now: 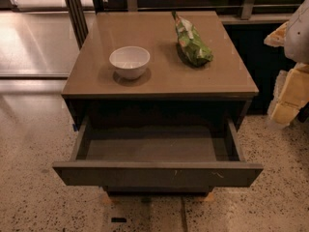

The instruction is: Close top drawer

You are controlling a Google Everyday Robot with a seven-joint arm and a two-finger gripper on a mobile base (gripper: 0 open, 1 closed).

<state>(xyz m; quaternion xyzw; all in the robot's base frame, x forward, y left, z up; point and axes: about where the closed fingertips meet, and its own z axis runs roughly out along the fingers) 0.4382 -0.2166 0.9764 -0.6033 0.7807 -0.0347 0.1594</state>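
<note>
top drawer (pixel 159 174) pulled out; jaws far right, off drawer; bag (pixel 192 41) print unreadable

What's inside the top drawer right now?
The top drawer stands open; nothing shows on its grey floor. Its rear, under the cabinet top, is dark and hidden. The end effector hangs at the right edge, away from the drawer.

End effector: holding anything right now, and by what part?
Nothing visibly held. The end effector sits at the right edge of the view, beside the cabinet, clear of the open top drawer, the white bowl and the green bag.
</note>
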